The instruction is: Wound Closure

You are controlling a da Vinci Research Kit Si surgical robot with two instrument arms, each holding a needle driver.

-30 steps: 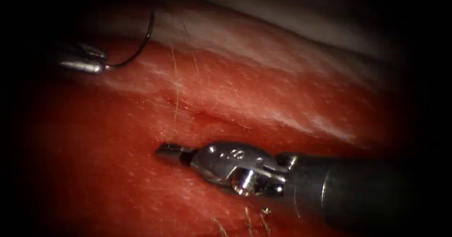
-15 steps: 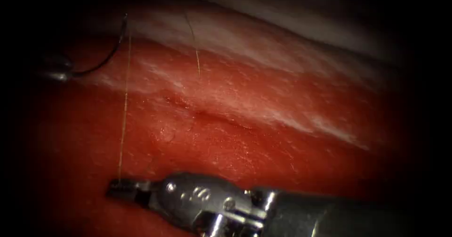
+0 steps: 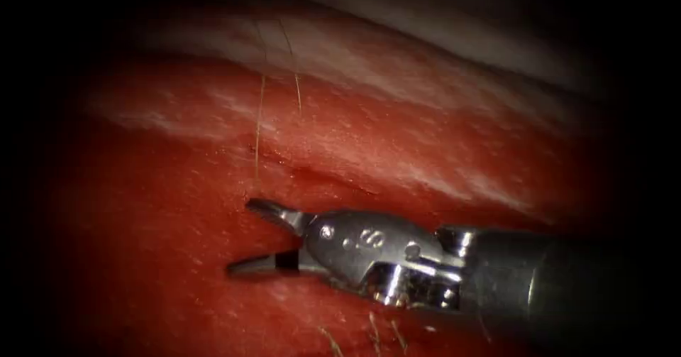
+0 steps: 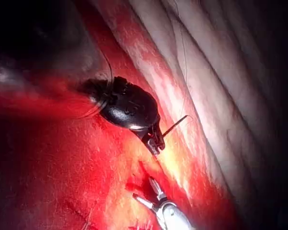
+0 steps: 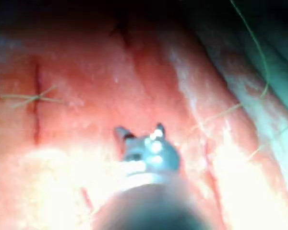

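Left of centre in the endoscope view, a strand of thread (image 3: 258,133) runs down the tissue (image 3: 425,137) from the pale upper band to the cut (image 3: 312,176), ending just above your right tool's upper jaw. A second, shorter strand lies just to its right. Your right tool (image 3: 259,236) comes in from the lower right, its jaws spread apart and holding nothing, tips resting just below the left end of the cut over the wet red fluid (image 3: 156,257).

Seen from the left wrist camera, your left tool (image 4: 155,143) has its jaws clamped on the needle (image 4: 175,125), gripped near one end, the free part sticking out above the tissue and not in it. Your right tool (image 4: 145,190) sits near it, jaws apart.

Seen from the right wrist camera, the right tool (image 5: 140,132) is splayed above the tissue, with an earlier stitch (image 5: 33,97) crossing another cut off to the left.
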